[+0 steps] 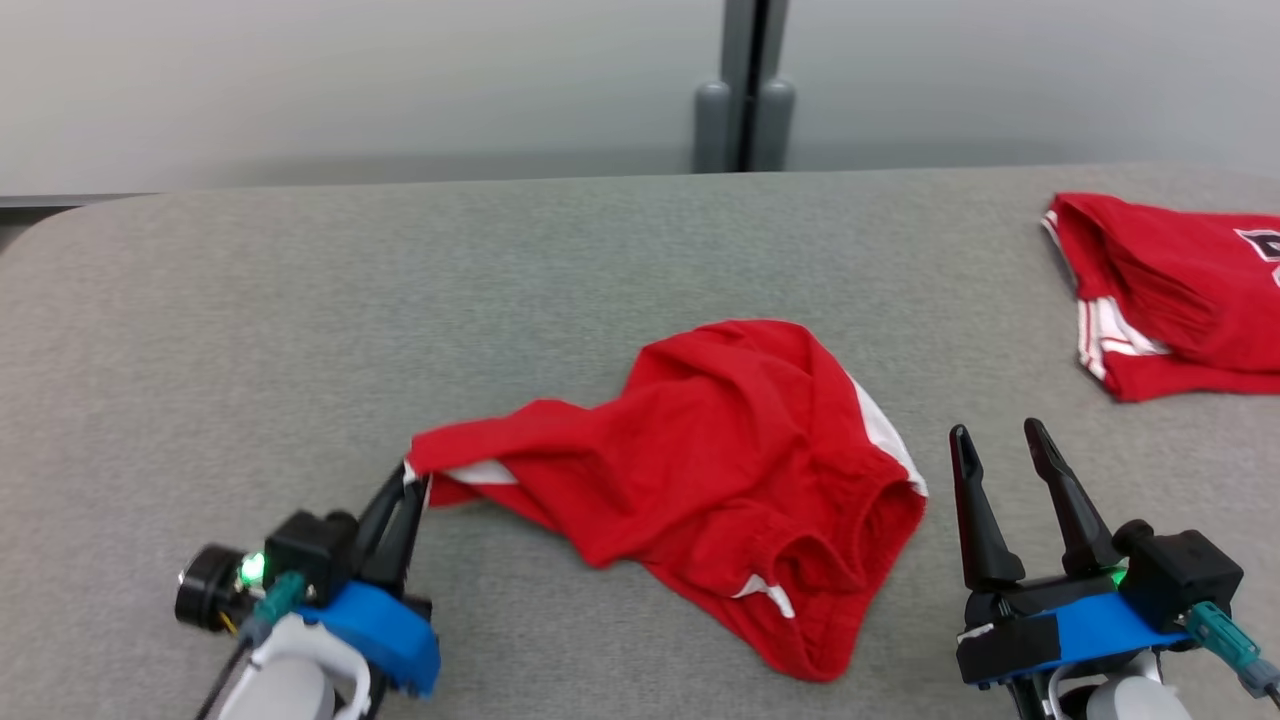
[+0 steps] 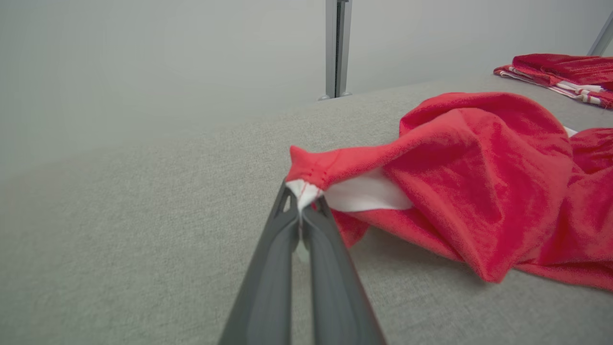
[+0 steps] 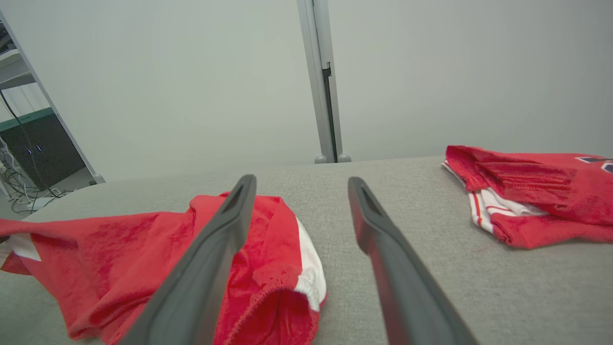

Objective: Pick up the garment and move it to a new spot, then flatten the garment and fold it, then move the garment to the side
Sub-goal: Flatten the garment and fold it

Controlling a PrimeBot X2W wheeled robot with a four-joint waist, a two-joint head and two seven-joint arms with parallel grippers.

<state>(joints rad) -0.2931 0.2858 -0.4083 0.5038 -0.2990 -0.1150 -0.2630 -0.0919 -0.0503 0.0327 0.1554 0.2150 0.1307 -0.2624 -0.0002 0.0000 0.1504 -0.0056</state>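
A crumpled pair of red shorts with white side stripes, the garment (image 1: 730, 470) (image 2: 479, 182) (image 3: 143, 258), lies in the middle of the grey table (image 1: 400, 300). My left gripper (image 1: 412, 478) (image 2: 302, 195) is shut on its white-lined left corner, which is lifted and stretched off the cloth. To the garment's right my right gripper (image 1: 995, 437) (image 3: 299, 184) stands open well above the table, with nothing between its fingers; the elastic waistband lies near its left finger.
A second red garment (image 1: 1180, 295) (image 3: 536, 191) (image 2: 560, 72) with white trim and a printed logo lies at the table's far right. A grey wall with a vertical post (image 1: 745, 85) stands behind the table. Bare grey cloth surface stretches to the left.
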